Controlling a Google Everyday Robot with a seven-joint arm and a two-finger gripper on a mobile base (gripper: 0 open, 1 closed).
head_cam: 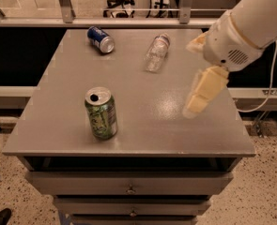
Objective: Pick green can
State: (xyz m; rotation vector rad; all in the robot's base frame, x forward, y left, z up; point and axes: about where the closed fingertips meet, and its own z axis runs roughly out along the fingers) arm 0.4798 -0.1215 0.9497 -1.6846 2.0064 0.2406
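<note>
The green can stands upright on the grey table, near its front left. It has a green and white body and a silver top with an open pull-tab hole. My gripper hangs over the table's right side, well to the right of the can and not touching it. Its cream fingers are spread apart and hold nothing. The white arm comes in from the upper right.
A blue can lies on its side at the back left. A clear plastic bottle lies at the back middle, just left of the gripper. Drawers sit below the tabletop. A rail runs behind it.
</note>
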